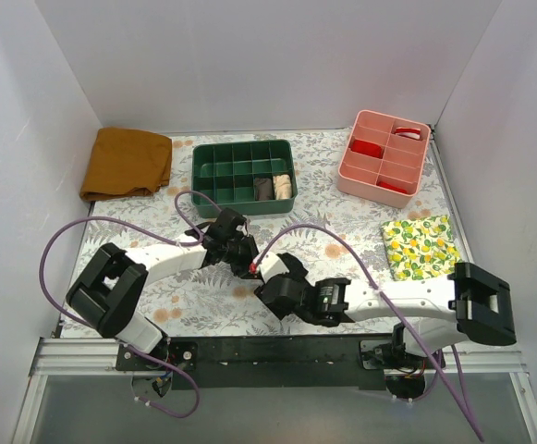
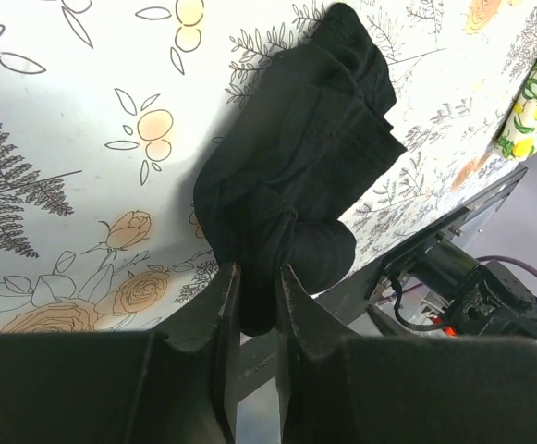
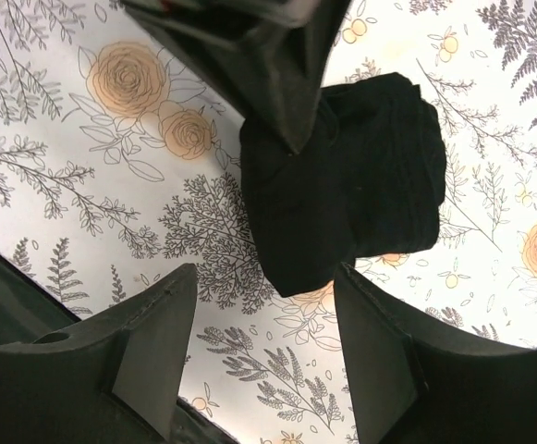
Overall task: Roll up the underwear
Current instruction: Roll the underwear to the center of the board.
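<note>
Garment: soft black fabric underwear [image 2: 296,166], bunched mid-frame
Left gripper [image 2: 259,277]: pinching its lower fold (fingers nearly touching)
Right gripper [image 3: 261,277]: spread wide

The black underwear [image 3: 351,176] lies bunched in a loose, half-rolled bundle on the floral tabletop [image 3: 65,139].

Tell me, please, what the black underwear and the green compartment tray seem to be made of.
The underwear: soft matte fabric, perhaps a cotton knit; it creases and bunches where the left gripper pinches it. The green tray: likely rigid moulded plastic, judging by its uniform colour and thin straight dividers.
</note>
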